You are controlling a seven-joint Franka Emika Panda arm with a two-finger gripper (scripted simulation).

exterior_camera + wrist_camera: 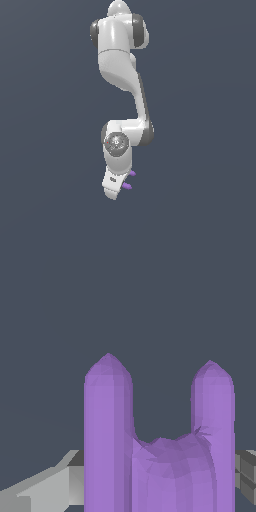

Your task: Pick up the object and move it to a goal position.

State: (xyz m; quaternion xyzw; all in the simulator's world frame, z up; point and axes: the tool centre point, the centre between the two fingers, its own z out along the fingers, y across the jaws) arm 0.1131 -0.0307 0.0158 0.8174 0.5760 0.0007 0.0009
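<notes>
the purple h-shaped piece point(160, 456) fills the wrist view: two thick parallel bars with rounded, faceted tips, joined by a short saddle-like crossbar. grey fingers point(50, 488) flank it on either side, so the tool point(116, 186) is clenched on it. in the exterior view two purple tips poke out on the tool's right, above the plain dark ground.

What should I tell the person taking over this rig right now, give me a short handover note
Gripper: shut on the purple H-shaped piece, with fingers on either side of it.
Piece: held in the gripper; two purple bar tips stick out beside the hand in the exterior view.
Done: the piece appears grasped.
Left: carry it to the goal. No goal marker shows in either view, so I cannot say how far off it is.
</notes>
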